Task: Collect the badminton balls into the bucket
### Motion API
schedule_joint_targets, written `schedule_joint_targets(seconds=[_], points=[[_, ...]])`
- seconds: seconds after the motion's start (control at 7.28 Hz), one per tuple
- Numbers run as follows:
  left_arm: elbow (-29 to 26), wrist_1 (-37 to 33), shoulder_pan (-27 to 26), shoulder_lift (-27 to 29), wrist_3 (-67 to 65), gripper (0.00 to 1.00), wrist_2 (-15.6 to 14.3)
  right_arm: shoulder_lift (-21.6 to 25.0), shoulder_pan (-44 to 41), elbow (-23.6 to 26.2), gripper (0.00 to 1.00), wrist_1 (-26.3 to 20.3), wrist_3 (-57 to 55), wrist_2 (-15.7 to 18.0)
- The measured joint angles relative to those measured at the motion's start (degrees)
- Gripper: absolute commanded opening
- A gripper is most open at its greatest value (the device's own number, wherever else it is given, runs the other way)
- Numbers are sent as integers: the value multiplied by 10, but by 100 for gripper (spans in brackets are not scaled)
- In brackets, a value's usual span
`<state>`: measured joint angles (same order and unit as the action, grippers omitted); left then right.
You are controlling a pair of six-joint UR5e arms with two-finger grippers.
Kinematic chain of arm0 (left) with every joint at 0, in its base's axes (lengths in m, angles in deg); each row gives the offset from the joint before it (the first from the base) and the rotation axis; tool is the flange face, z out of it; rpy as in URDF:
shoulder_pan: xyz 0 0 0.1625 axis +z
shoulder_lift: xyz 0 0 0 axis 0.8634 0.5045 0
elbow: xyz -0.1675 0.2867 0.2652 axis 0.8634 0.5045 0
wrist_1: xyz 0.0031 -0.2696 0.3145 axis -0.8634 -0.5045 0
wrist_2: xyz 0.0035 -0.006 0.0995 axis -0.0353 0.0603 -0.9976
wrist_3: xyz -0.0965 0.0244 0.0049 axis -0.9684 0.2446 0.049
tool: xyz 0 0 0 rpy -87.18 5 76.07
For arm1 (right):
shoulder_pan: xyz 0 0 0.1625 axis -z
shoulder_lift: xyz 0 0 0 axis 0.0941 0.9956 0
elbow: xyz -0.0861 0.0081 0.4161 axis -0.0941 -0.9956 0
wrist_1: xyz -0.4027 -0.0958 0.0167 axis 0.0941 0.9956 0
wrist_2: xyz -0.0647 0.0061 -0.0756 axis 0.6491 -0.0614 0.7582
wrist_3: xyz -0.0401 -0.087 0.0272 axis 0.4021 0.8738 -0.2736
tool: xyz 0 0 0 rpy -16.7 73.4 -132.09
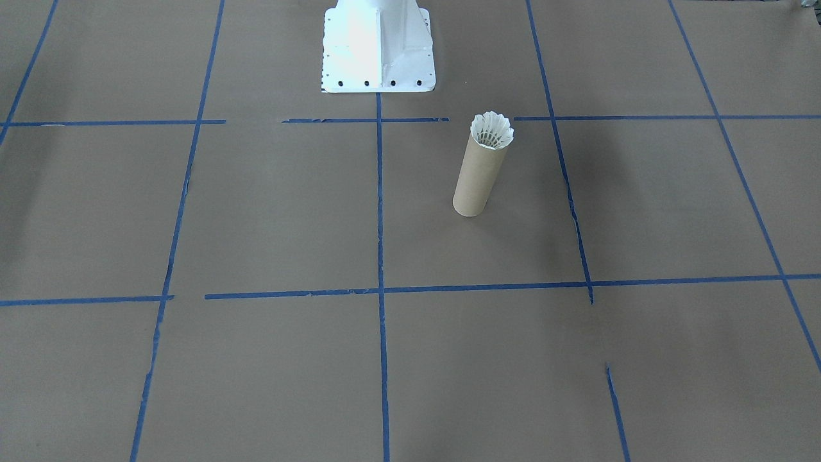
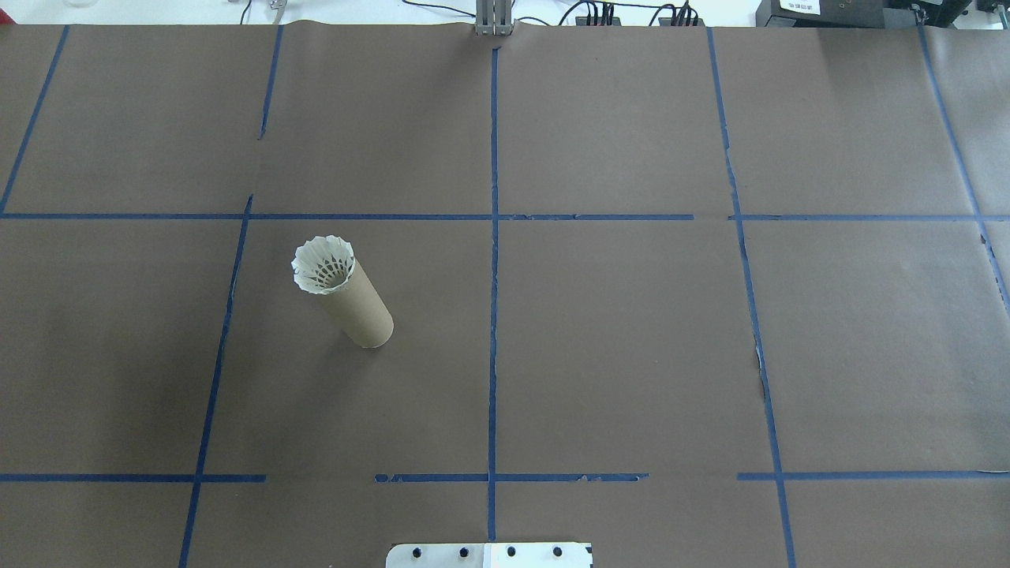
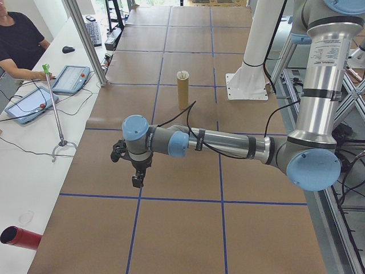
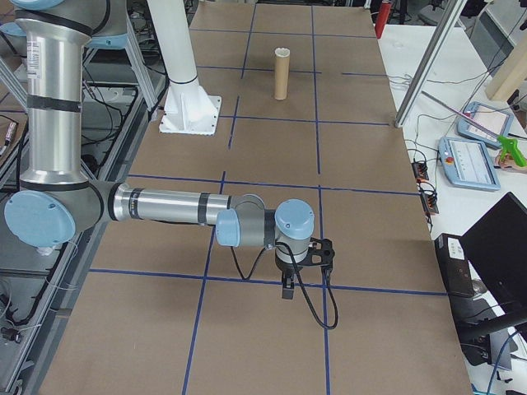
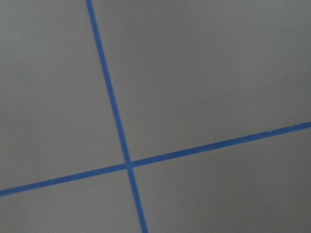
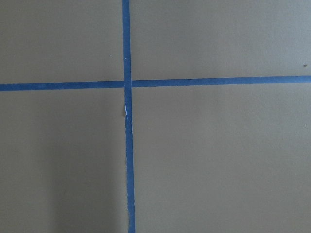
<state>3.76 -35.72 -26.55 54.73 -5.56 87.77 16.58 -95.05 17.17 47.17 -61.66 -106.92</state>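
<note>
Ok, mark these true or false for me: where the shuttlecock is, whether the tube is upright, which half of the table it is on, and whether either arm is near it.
1. The shuttlecock sits in the mouth of the cardboard tube, feathers up. True.
2. The tube lies on its side. False: it stands upright on the table.
3. The tube is on the robot's right half. False: it is on the left half in the overhead view.
4. The left gripper hangs well away from the tube. True.
5. A second shuttlecock lies loose on the table. False: none shows.
</note>
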Motion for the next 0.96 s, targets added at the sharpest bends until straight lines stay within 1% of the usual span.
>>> schedule_joint_targets(seconds=[0.27,0.55,0.96], points=[[-19,5,-12,-19,6,100,1,0,0,0,100,0,0,0],[-36,6,-15,-25,4,100,6,0,0,0,100,0,0,0],[-24,6,-38,-39,3,100,11,0,0,0,100,0,0,0]])
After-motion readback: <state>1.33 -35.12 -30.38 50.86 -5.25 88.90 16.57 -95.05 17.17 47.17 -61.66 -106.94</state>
